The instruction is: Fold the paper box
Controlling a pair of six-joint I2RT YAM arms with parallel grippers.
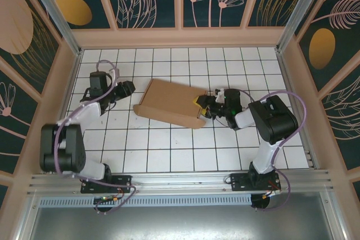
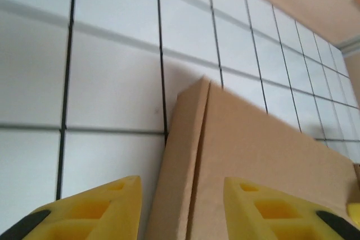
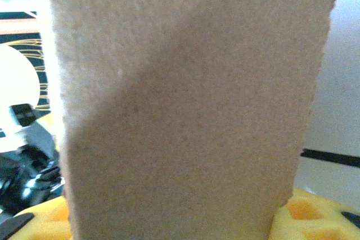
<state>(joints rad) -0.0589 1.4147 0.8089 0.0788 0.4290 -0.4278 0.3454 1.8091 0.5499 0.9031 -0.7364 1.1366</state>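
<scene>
Teal floral-panelled walls (image 1: 149, 4) enclose white tiled table (image 1: 169, 155); paper box (image 1: 169, 102) lies mid-table, askew to the grid; left gripper (image 1: 130, 89) spread, empty, just beside its left end; right gripper (image 1: 201, 108) straddles the right flap, grip or not: cannot tell.

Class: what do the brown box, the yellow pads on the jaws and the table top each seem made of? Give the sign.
Paper box: matte brown cardboard, with fibrous grain and sharp creases.
Pads: likely soft yellow foam or rubber, with moulded hollows.
Table top: smooth white with black grid lines; tile or printed board, unclear.
</scene>
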